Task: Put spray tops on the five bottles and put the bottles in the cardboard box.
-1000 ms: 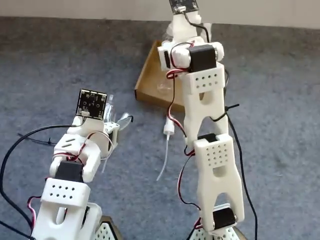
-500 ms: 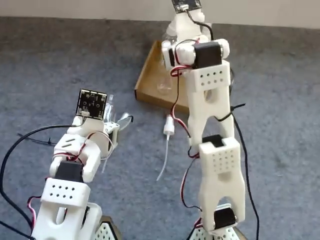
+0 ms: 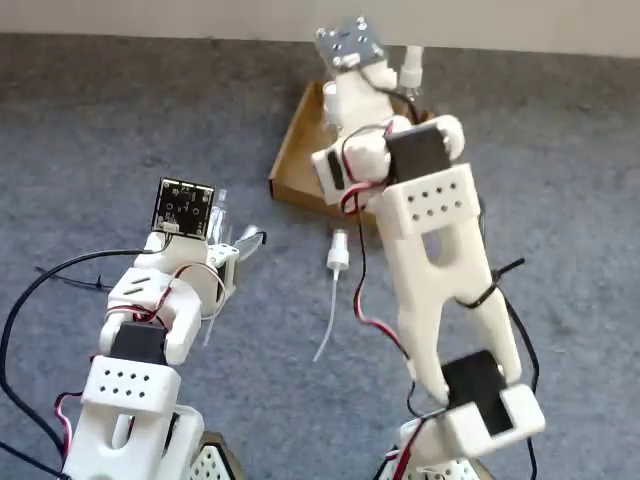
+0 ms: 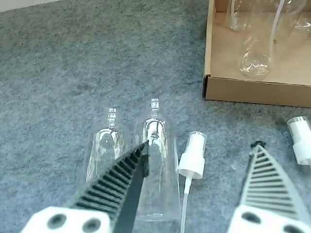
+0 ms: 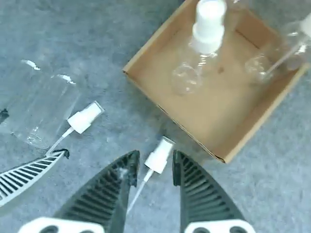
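Spray top [image 5: 159,155] lies loose on the carpet beneath the right claw [image 5: 154,156], which is part open and empty. Beyond, the cardboard box [image 5: 170,114] holds a capped bottle [image 5: 194,63]. The left claw [image 4: 199,146] gapes wide and empty over a second spray top [image 4: 192,158], with two uncapped bottles [image 4: 163,184] beside.

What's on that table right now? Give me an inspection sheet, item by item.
Surface: grey carpet.
Job's things: cardboard box holding clear bottles, among them a capped bottle; uncapped bottle and second uncapped bottle lying on the carpet; spray top beside them; second spray top near the box.
Clutter: nothing seen.
Grippers: left gripper open, over the uncapped bottles; right gripper mostly closed, above the second spray top.
Cables: black cable by the left arm; red and white wires along the right arm.
Surroundings: pale wall.
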Controlling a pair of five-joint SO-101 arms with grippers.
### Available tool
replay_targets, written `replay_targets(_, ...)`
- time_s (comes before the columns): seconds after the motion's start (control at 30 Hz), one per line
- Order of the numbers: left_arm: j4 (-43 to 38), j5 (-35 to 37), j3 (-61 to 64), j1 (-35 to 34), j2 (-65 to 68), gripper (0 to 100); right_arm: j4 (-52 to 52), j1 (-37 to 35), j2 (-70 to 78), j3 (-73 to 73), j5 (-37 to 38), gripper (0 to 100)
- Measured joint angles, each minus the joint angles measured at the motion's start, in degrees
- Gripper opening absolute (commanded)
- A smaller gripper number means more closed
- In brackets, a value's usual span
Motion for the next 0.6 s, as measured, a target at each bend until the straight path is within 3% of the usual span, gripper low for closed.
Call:
replay_targets(0.2, 0.0, 0.0, 0.0, 0.0, 0.0, 29, -17.58, -3.87, -12.57, 25.41, 0.0, 17.6)
replay_targets(0.43, 0.0, 0.0, 0.0, 0.0, 0.0, 29, -50.9, -2.9, -20.31, 58.29, -2.37, 24.2)
replay_targets(0.6, 0.0, 0.0, 0.0, 0.0, 0.0, 29, -69.54, -1.23, -18.29, 65.05, -4.31, 27.6)
